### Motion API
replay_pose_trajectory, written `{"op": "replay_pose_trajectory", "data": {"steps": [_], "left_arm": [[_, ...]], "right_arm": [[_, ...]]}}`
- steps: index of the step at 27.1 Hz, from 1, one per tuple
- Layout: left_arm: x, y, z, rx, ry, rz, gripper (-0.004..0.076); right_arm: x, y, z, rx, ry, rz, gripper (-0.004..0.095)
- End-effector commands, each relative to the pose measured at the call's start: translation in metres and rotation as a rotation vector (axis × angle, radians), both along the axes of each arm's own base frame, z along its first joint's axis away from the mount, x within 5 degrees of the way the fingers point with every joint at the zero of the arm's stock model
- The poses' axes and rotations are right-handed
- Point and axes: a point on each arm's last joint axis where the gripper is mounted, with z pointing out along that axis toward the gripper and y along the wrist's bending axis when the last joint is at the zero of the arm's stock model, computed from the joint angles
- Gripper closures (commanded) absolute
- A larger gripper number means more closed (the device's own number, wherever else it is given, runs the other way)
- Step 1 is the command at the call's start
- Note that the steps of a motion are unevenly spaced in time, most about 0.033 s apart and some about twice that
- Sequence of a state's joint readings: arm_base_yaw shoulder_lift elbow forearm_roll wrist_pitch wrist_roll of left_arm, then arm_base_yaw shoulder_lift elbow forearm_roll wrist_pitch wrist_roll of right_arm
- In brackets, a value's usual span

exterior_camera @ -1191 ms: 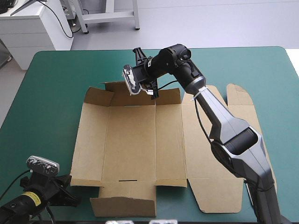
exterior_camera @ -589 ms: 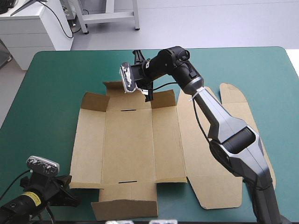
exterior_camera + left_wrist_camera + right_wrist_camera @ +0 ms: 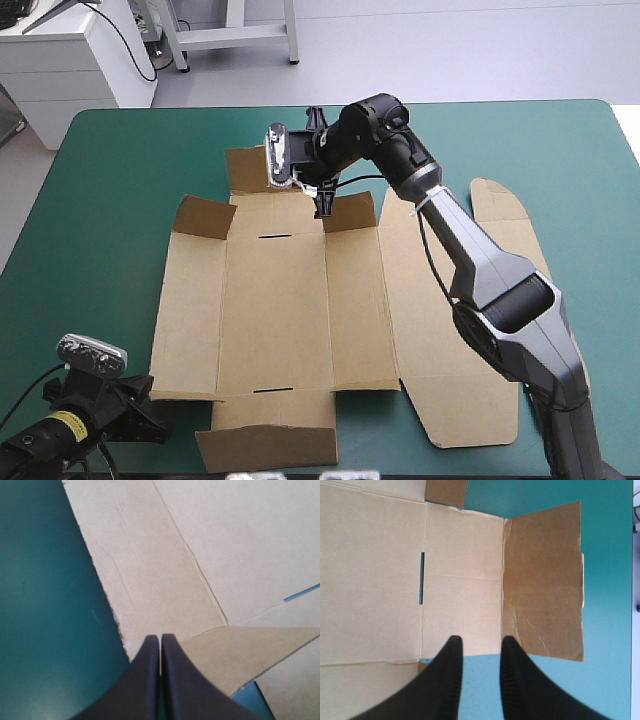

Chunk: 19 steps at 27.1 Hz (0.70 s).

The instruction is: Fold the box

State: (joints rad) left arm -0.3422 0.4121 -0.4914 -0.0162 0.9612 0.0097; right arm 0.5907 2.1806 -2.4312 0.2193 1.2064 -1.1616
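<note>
**Left gripper** [image 3: 148,425]: held low over the table's near left corner, just beside the near left corner of the box [image 3: 275,310]. In the left wrist view the black fingers [image 3: 145,680] are pressed together into one point. Nothing is held. The tips are set at the sheet's ragged edge, with the teal-green cover [image 3: 45,605] to one side.

**Box**: brown board, laid opened out on the middle of the table, main panels flat. The near flap [image 3: 265,447] is shaded darker and is slightly raised. The wide lid panel [image 3: 420,380] is spread flat under the right arm. A narrow slot [image 3: 421,577] is cut close to the far crease.

**Right arm**: stretched from the near right edge across the lid panel, with the wrist bent down over the box's far edge.

**Right gripper** [image 3: 321,200]: fingers parted by a narrow gap, nothing between them. The far flap [image 3: 250,170] is found just beside the tips.

**Changes noted**: against the earliest picture, the box's far end is shifted slightly toward the table's left. More of the far flap's face is shown than just before. The right gripper is turned a little. The left gripper is unchanged.
</note>
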Motion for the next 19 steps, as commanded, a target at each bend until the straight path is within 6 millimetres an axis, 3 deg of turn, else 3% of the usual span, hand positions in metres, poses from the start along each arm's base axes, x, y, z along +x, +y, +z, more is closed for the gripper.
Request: {"op": "replay_pose_trajectory", "data": {"steps": [1, 7, 16, 19], "left_arm": [[0.004, -0.002, 0.011, -0.031, -0.059, 0.003, 0.0731], [0.004, -0.002, 0.011, -0.031, -0.059, 0.003, 0.0731], [0.005, -0.001, 0.011, -0.024, -0.066, 0.004, 0.0731], [0.005, -0.001, 0.011, -0.022, -0.067, 0.005, 0.0731]], "right_arm": [[-0.026, -0.027, 0.061, 0.060, -0.090, -0.054, 0.0905], [-0.036, -0.055, 0.091, 0.164, -0.057, -0.293, 0.0923], [-0.034, -0.110, 0.122, 0.374, -0.056, -0.888, 0.0923], [-0.039, -0.116, 0.129, 0.419, -0.047, -0.918, 0.0924]]}}
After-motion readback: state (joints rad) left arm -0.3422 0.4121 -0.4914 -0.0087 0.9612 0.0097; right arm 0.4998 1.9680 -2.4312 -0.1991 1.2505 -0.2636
